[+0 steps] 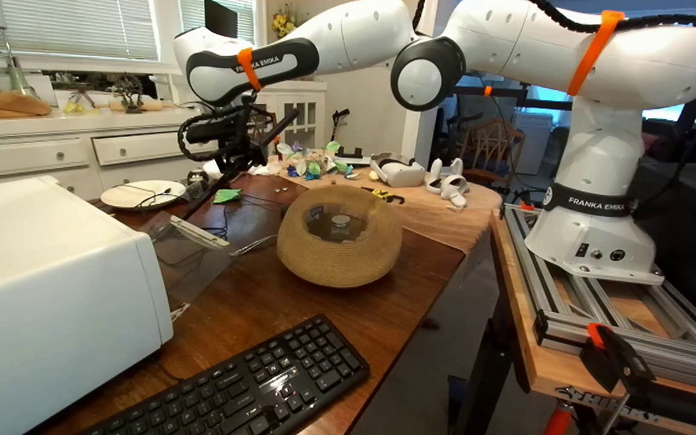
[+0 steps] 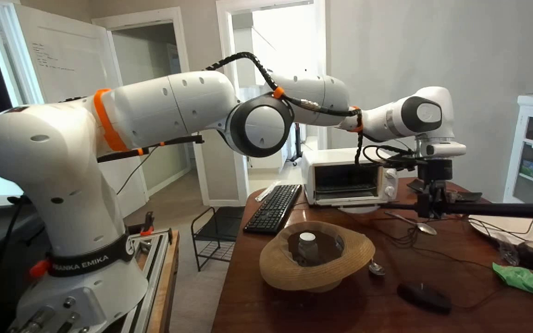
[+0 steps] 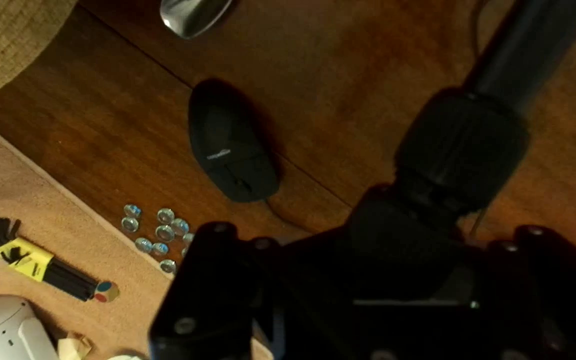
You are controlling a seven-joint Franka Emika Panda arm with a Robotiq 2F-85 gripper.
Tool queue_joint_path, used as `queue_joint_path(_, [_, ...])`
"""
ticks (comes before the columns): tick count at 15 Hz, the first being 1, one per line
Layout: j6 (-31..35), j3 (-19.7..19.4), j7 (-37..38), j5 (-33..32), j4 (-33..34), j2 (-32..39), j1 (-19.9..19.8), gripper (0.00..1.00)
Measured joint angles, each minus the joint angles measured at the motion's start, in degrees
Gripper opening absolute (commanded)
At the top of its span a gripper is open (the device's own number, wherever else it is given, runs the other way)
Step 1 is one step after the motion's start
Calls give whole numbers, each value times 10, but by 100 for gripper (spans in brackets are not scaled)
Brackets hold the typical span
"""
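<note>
1) A black rod [image 2: 502,210] is being held by the gripper [image 2: 430,210], whose jaws are being shown closed on it; the exact contact is being lost in dark shadow in the wrist view
2) The rod is being held above a brown wooden table [image 2: 294,314], and one end is being cut off by the edge of an exterior view
3) A thick collar [image 3: 460,150] on the rod is being revealed plainly only by the wrist view
4) In both exterior views an upturned straw hat [image 1: 336,266] is being seen on the table, a white-lidded jar [image 2: 308,247] being cradled upright inside; just the hat's edge is being caught by the wrist view
5) A black mouse [image 3: 233,145] is being viewed from above in the wrist view, with clear glass beads [image 3: 165,233] being shown near it and a set of hex keys [image 3: 40,262] farther off on a peach cloth [image 3: 68,230]
6) The dark front of a white toaster oven [image 2: 347,180] is being displayed in an exterior view, while its plain side panel [image 1: 70,308] is being displayed in an exterior view
</note>
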Motion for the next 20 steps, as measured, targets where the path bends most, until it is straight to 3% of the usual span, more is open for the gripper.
queue_joint_path(5, [-8, 56, -52, 64, 0, -6, -29, 0])
queue_joint_path(9, [-24, 77, -62, 89, 0, -17, -37, 0])
queue_joint_path(15, [-37, 85, -57, 98, -8, -22, -36, 0])
queue_joint_path(20, [-13, 63, -3, 98, -15, -21, -79, 0])
